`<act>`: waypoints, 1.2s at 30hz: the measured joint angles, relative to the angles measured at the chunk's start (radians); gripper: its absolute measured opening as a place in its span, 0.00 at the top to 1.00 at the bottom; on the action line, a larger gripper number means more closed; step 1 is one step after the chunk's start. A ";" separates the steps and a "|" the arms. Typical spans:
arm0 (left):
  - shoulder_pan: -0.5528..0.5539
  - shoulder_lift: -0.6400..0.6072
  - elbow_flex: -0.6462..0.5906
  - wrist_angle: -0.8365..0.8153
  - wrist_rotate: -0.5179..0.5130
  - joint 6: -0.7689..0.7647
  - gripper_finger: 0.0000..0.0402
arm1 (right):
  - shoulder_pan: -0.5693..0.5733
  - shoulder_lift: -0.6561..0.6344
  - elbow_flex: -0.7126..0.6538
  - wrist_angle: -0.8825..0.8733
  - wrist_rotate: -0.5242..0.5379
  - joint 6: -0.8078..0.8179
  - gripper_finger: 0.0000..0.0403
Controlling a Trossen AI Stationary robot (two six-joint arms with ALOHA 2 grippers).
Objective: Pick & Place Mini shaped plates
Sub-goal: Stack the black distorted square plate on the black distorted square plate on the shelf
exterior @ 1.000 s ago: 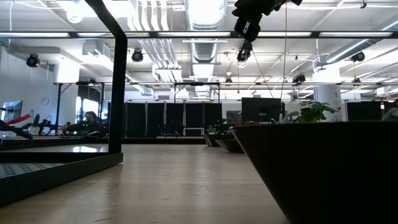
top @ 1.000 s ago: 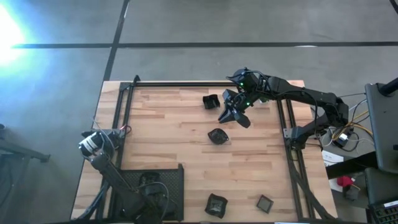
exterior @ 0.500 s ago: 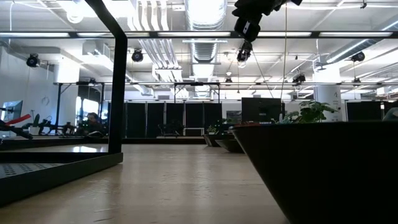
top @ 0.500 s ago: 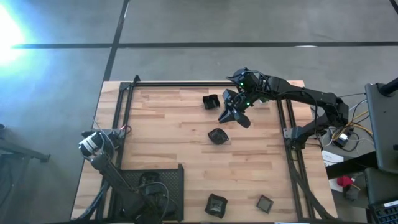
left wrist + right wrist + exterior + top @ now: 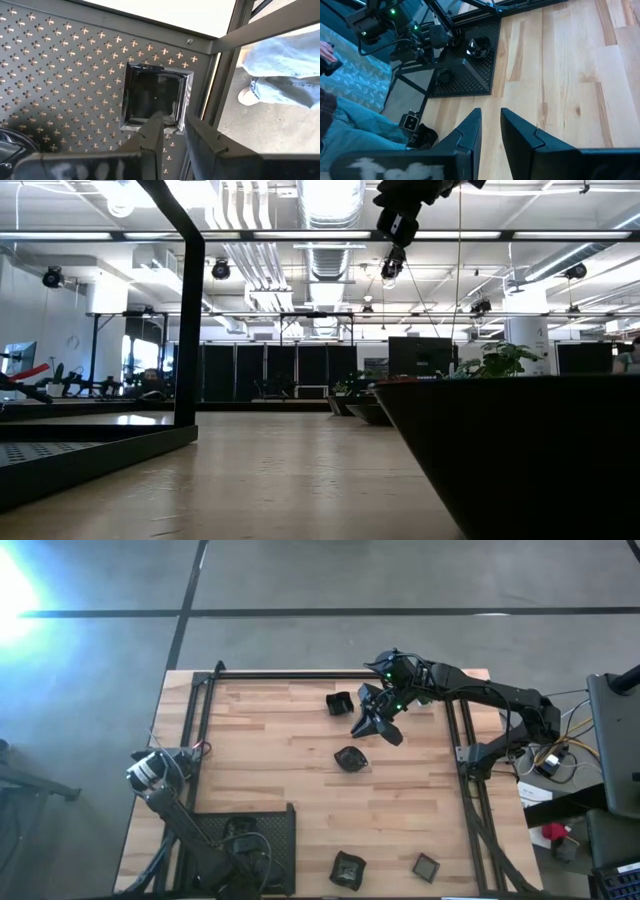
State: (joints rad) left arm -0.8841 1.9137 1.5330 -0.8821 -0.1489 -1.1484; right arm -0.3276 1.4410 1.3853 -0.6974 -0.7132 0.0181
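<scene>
Several small dark plates lie flat on the wooden table: one (image 5: 339, 702) near the far edge, one (image 5: 350, 758) in the middle, and two (image 5: 347, 868) (image 5: 426, 866) by the near edge. A glossy square plate (image 5: 155, 102) lies flat on the black mesh tray (image 5: 270, 830) at the table's near left corner. My left gripper (image 5: 173, 131) hovers just above that plate, its fingers a narrow gap apart. My right gripper (image 5: 376, 723) hangs high over the table's far right part (image 5: 398, 220), beside the far plate, also with a narrow gap (image 5: 490, 130).
A black metal frame (image 5: 200, 720) runs round the table's edges, and a post of the mesh tray's own frame stands in the low view. One plate (image 5: 520, 450) sits close to the low camera, with a green plant (image 5: 500, 360) behind it. A person in jeans (image 5: 285, 65) stands beyond the tray.
</scene>
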 joint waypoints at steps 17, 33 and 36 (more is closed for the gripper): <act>0.005 -0.153 0.005 -0.116 -0.123 -0.186 0.82 | -0.001 -0.012 0.000 -0.003 0.003 -0.053 0.83; 0.012 -0.352 0.002 -0.474 -0.685 -0.526 0.82 | -0.013 -0.014 -0.020 -0.007 0.108 -0.164 0.83; 0.042 -0.365 0.002 -0.576 -0.713 -0.615 0.82 | -0.017 -0.014 -0.047 -0.007 0.172 -0.188 0.83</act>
State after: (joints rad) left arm -0.8420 1.5483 1.5347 -1.4584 -0.8623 -1.7638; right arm -0.3442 1.4269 1.3388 -0.7045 -0.5410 -0.1696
